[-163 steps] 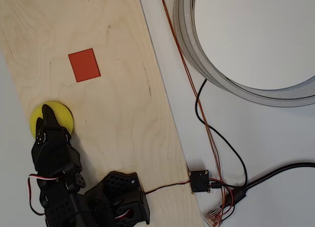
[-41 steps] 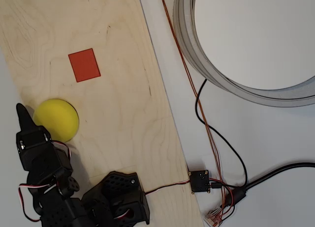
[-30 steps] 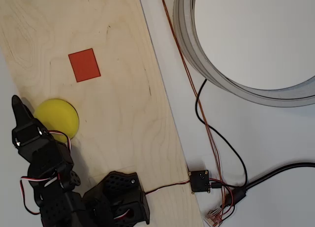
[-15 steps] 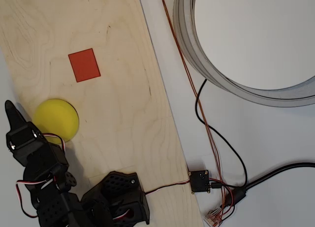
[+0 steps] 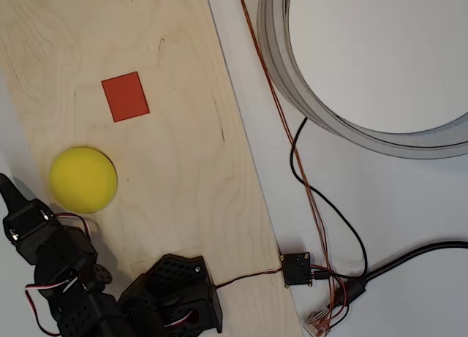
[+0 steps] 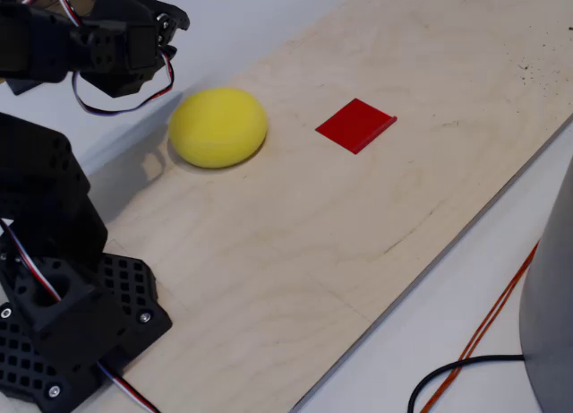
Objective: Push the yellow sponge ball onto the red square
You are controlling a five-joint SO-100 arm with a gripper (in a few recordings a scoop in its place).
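On pale plywood board: yellow sponge ball, red square apart.

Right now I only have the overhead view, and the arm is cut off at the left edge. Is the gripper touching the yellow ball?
Observer: No. In the fixed view the gripper hangs clear of the yellow sponge ball, with a gap between them, and it looks lifted above the ball's top rather than down on the wooden board.
Operator: And does the red square lie flush with the board?
Observer: Not quite. From the side the red square shows a thin darker edge along its near side, so it has a little thickness.
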